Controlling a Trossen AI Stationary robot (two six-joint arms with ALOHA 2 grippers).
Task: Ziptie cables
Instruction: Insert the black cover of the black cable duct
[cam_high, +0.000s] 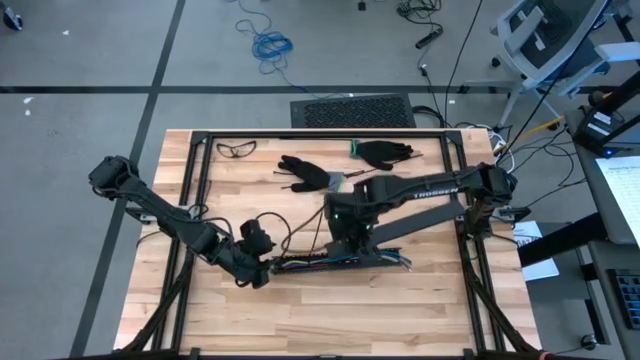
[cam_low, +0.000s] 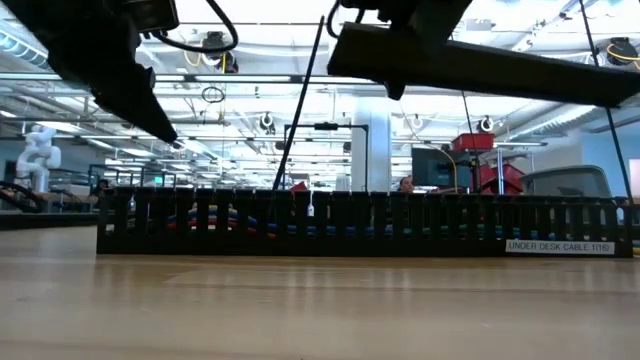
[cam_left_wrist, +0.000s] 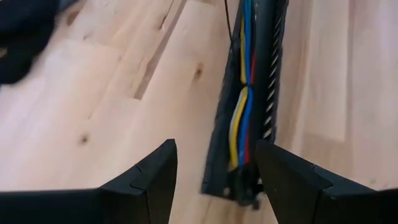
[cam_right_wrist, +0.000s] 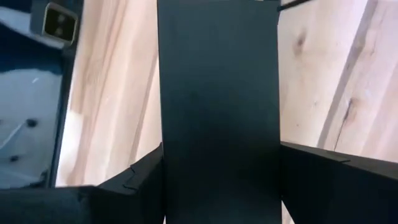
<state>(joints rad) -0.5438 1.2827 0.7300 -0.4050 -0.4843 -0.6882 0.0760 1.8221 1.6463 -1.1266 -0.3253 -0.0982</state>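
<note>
The slotted tray (cam_low: 360, 225) labelled "UNDER DESK CABLE" holds the cables (cam_left_wrist: 241, 112); left claw (cam_left_wrist: 214, 171) wide, right claw (cam_right_wrist: 221, 180) gripping a black lid (cam_right_wrist: 217, 93).

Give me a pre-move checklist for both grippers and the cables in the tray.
1. Cables lying inside the slotted tray: ok.
2. Left gripper open, fingers on either side of the tray's end: ok.
3. Right gripper holding a flat black cover between its fingers: ok.
4. Cover lined up over the tray: cannot tell.
5. Zip tie around the cables: cannot tell, but one seen at the cables.
6. Gloves and glasses away from the tray: ok.
</note>
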